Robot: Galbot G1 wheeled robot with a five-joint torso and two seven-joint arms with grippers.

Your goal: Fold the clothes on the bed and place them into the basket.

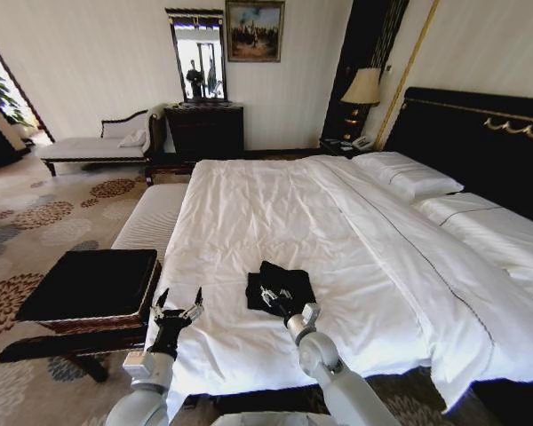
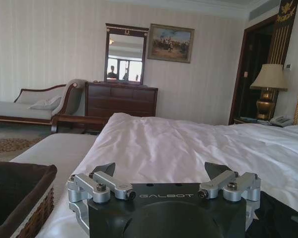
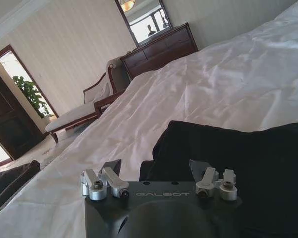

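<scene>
On the left sits one basket (image 1: 89,288) with an open top and a dark cloth lining, just beside the bed (image 1: 275,213). The left pincer (image 1: 178,312) hangs over the bed's near edge, close to the basket, with its fingers spread wide and holding nothing. In the middle lies one black shirt (image 1: 280,286), already bunched into a small folded pile on the white cover. The right pincer (image 1: 273,296) is low over the shirt, fingers apart, not gripping it yet. I think the folding is nearly done. The next move needs a firm pinch on the whole pile, so it stays folded on its way left to the basket.
</scene>
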